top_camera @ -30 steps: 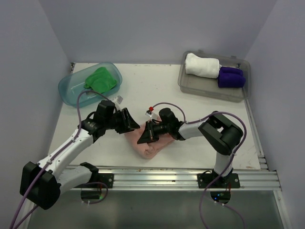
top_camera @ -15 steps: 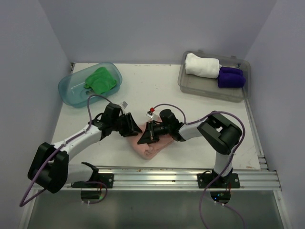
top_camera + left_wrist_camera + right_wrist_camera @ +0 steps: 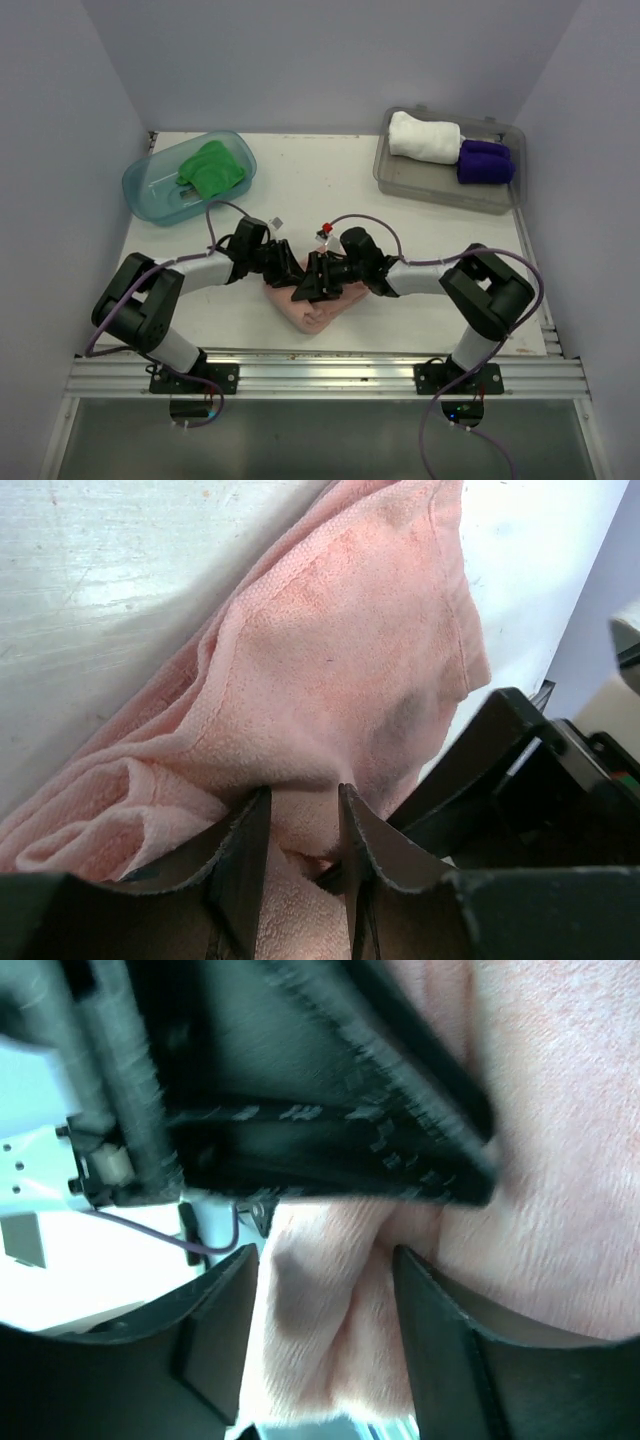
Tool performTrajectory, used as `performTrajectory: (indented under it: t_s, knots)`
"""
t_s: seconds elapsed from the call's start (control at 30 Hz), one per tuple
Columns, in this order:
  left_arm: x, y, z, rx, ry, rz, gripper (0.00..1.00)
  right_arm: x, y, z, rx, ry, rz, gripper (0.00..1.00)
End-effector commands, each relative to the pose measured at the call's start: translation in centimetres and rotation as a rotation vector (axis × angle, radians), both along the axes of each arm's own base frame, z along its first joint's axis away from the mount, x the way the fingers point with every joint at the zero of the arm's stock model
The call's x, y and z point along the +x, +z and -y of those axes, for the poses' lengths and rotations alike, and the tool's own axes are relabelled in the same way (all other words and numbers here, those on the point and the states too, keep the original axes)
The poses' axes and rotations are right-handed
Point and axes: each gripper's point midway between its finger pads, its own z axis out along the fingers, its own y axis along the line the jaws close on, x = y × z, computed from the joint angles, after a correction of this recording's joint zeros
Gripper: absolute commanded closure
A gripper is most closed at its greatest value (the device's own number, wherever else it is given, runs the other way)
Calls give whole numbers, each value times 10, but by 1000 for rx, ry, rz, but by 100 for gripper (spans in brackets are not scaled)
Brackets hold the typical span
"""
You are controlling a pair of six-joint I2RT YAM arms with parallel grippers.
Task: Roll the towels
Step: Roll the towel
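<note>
A crumpled pink towel (image 3: 318, 310) lies on the white table near the front edge, between both arms. My left gripper (image 3: 287, 270) comes in from the left, low over the towel's upper left part. In the left wrist view the left gripper (image 3: 300, 800) is closing on a raised fold of the pink towel (image 3: 330, 660). My right gripper (image 3: 310, 287) faces it from the right, almost touching it. In the right wrist view the right gripper (image 3: 325, 1260) stands open, a loose ridge of the pink towel (image 3: 560, 1160) between its fingers.
A blue tub (image 3: 150, 190) at the back left holds a green towel (image 3: 212, 167). A clear bin (image 3: 440, 185) at the back right holds a rolled white towel (image 3: 424, 137) and rolled purple towels (image 3: 485, 160). The metal rail (image 3: 330, 365) runs along the front edge.
My left arm has come down onto the towel and its jaws have narrowed on a fold. The right gripper has gone from shut to open.
</note>
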Motion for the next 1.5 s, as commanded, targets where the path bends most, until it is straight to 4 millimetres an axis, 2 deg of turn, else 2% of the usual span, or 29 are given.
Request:
performTrajectory:
  t_s: [0.0, 0.07, 0.1, 0.13, 0.2, 0.23, 0.27, 0.43, 0.57, 0.77, 0.87, 0.97, 1.03, 1.1, 1.13, 1.17, 1.23, 1.27, 1.33, 1.37, 1.43, 1.47]
  knots:
    - [-16, -30, -12, 70, -9, -56, 63, -1, 17, 13, -48, 7, 90, 38]
    - [-18, -33, -13, 74, -8, -67, 63, 2, 21, 17, -84, -2, 136, 38]
    - [-20, -36, -13, 78, -8, -76, 63, -4, 17, 23, -134, 21, 151, 38]
    - [-21, -37, -14, 79, -5, -81, 63, -3, 26, 23, -135, 23, 184, 38]
    - [-21, -38, -14, 81, -3, -88, 64, -8, 27, 29, -170, 35, 203, 37]
    - [-22, -39, -15, 82, 0, -93, 64, -7, 33, 29, -166, 33, 220, 35]
    - [-16, -37, -12, 67, 1, -60, 64, -10, 30, 33, -193, 41, 220, 34]
    - [-19, -41, -12, 67, 2, -74, 64, -23, 37, 26, -249, 90, 296, 30]
    - [-21, -42, -11, 62, -1, -81, 64, -36, 30, 15, -338, 147, 381, 30]
    - [-21, -41, -12, 60, -4, -78, 64, -25, 28, 13, -395, 116, 435, 32]
    - [-22, -41, -11, 56, -7, -80, 64, -24, 20, 11, -413, 133, 436, 33]
    - [-24, -40, -11, 51, -5, -83, 65, -27, 10, 6, -407, 148, 405, 40]
    - [-25, -40, -11, 49, -1, -85, 65, -33, 1, 5, -388, 162, 368, 56]
    - [-26, -37, -12, 47, -1, -85, 65, -34, 1, -2, -341, 147, 334, 74]
    - [-25, -35, -11, 46, -2, -77, 65, -36, -6, 2, -332, 141, 309, 91]
    - [-24, -29, -11, 43, -2, -64, 65, -33, 0, -4, -276, 118, 284, 97]
    - [-18, -21, -12, 47, 3, -26, 65, -33, -4, 2, -243, 91, 241, 100]
    - [-21, -13, -14, 58, 5, -32, 64, -25, 3, 1, -200, 60, 232, 100]
    - [-16, -3, -17, 76, 14, -1, 62, -27, 1, 7, -166, 59, 190, 100]
    - [-12, 8, -17, 84, 18, 12, 62, -19, 6, 6, -129, 32, 180, 100]
    - [-10, 15, -23, 114, 31, 14, 61, -23, 2, 10, -100, 46, 136, 100]
    - [-5, 28, -20, 105, 36, 47, 61, -17, 6, 9, -67, 23, 128, 100]
